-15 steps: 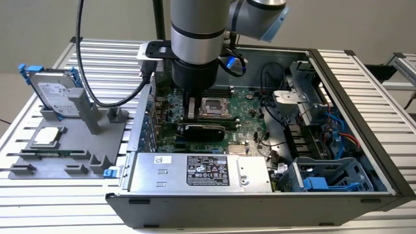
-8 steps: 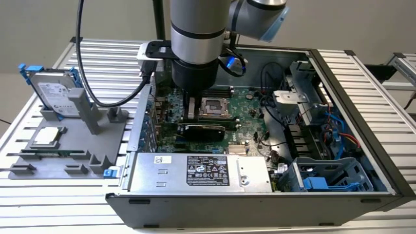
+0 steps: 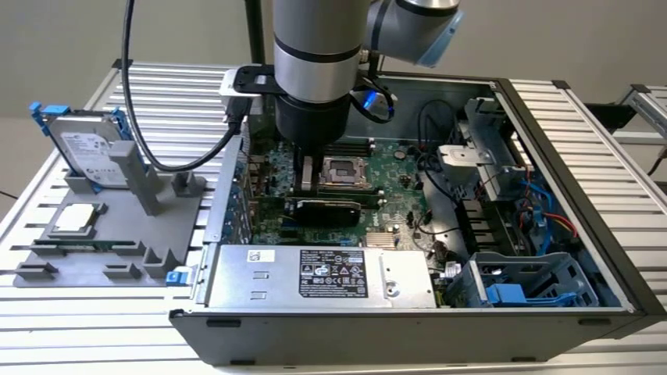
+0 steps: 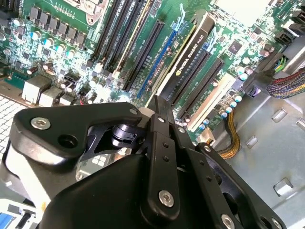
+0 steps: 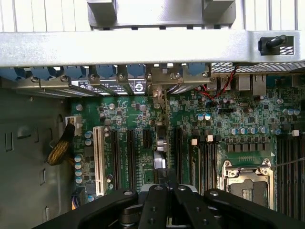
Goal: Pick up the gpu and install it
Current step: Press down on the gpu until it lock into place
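I see a ribbed aluminium table [image 3: 583, 109] carrying two things. An open computer case [image 3: 417, 328] covers its middle and the exterior view's right side, reaching close to the near edge. Beside the case, toward the exterior view's left edge, a grey parts fixture [image 3: 115, 234] lies flat on the table, just next to the case wall.

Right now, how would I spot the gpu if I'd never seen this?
Find the open computer case and the green motherboard inside it. Right under the arm, a thin black card stands on edge in a slot: that is the gpu, pinched by the claw. The slots beside it are empty.
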Robot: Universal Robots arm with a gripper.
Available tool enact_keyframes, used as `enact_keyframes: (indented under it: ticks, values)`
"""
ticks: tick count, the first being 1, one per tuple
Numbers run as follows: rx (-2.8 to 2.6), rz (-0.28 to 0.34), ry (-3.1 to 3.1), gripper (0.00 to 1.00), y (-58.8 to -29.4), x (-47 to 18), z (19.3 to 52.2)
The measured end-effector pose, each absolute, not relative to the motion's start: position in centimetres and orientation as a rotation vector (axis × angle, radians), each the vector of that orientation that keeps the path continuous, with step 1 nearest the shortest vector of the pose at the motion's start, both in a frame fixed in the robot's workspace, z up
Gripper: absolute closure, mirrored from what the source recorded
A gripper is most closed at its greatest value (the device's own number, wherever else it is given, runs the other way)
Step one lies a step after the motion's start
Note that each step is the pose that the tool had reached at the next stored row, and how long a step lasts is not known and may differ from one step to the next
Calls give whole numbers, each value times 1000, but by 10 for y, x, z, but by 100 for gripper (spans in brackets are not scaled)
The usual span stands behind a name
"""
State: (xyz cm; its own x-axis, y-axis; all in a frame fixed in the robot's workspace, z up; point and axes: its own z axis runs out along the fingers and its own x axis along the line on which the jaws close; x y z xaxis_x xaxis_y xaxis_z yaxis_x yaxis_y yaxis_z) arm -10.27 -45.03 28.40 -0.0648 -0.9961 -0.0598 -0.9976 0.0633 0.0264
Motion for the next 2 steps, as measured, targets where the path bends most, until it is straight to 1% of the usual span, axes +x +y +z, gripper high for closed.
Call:
enact_keyframes:
  ticks: [2]
  values:
    - [-2131, 94, 2272, 100, -450, -103, 284]
